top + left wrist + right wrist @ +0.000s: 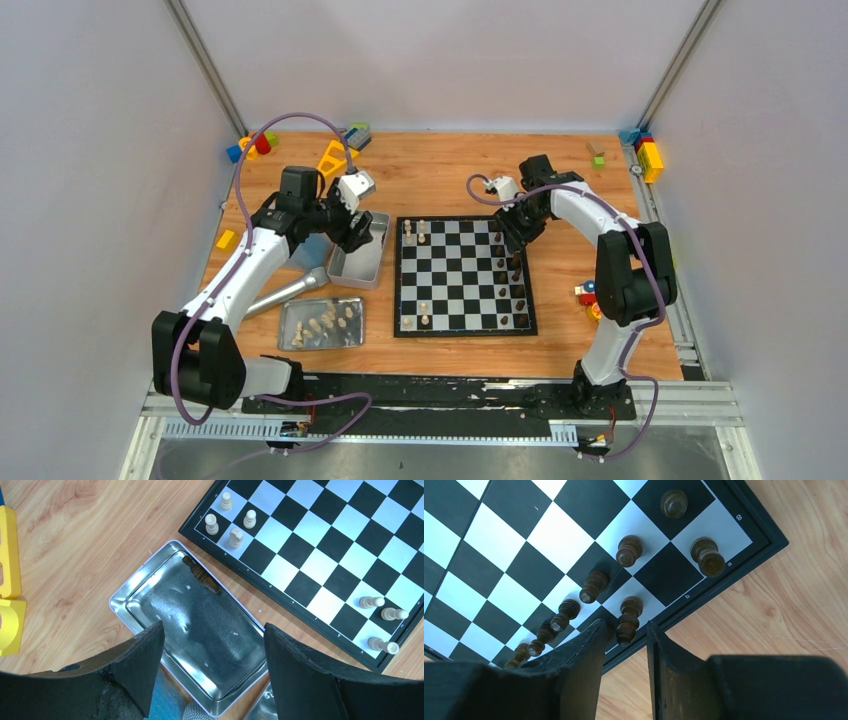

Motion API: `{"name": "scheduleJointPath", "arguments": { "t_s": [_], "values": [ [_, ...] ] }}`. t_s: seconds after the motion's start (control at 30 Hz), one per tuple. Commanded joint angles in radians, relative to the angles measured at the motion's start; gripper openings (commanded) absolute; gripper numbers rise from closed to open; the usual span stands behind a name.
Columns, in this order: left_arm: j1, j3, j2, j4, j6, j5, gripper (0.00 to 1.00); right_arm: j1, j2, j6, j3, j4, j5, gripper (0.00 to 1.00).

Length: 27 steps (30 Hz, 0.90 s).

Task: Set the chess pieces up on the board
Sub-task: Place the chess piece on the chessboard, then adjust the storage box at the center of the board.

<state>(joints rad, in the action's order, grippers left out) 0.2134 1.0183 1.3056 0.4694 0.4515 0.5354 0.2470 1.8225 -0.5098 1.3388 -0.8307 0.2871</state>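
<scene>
The flat black-and-white checkered chessboard (462, 282) is seen lying at the middle of the wooden desk (440, 170). Dark brown turned chess pieces (516, 272) are lined up in the two files along its right edge, and a few pale cream chess pieces (414, 232) are stood at its far-left and near-left corners. More cream pieces (322, 323) are gathered in a shiny rectangular metal tray (283, 340) placed left of the board, near the front of the desk. A second metal tray (165, 595) is set just beside the board's far-left corner, and the left fingers (135, 670) are held above it, spread wide apart. The right fingers (579, 665) are lowered over the far-right part of the board and are parted only narrowly. One dark brown piece in the edge file (628, 617) is flanked by their tips. A thin gap can be made out on each side of it, so it is not clamped. Coloured toy blocks (650, 158) are scattered along the far edge of the desk.
</scene>
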Motion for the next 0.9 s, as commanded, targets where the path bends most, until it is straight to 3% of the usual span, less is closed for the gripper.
{"name": "scheduleJointPath", "arguments": {
  "t_s": [0.0, 0.17, 0.4, 0.67, 0.87],
  "values": [
    [-0.011, 0.030, -0.010, -0.010, 0.003, -0.012, 0.80, -0.002, -0.038, -0.005, 0.012, 0.017, -0.011, 0.40],
    [-0.012, 0.022, -0.011, -0.014, 0.011, -0.041, 0.80, -0.002, -0.062, 0.008, 0.063, -0.009, 0.009, 0.49],
    [-0.012, 0.041, 0.053, 0.060, 0.042, -0.121, 0.81, -0.002, -0.109, 0.031, 0.168, -0.034, 0.038, 0.54],
    [-0.012, 0.168, 0.270, 0.102, -0.016, -0.391, 0.80, -0.001, -0.165, 0.058, 0.175, -0.036, 0.080, 0.54],
    [-0.012, 0.338, 0.468, 0.183, 0.040, -0.482, 0.75, -0.001, -0.198, 0.057, 0.118, -0.033, 0.091, 0.54]
  ]
}}
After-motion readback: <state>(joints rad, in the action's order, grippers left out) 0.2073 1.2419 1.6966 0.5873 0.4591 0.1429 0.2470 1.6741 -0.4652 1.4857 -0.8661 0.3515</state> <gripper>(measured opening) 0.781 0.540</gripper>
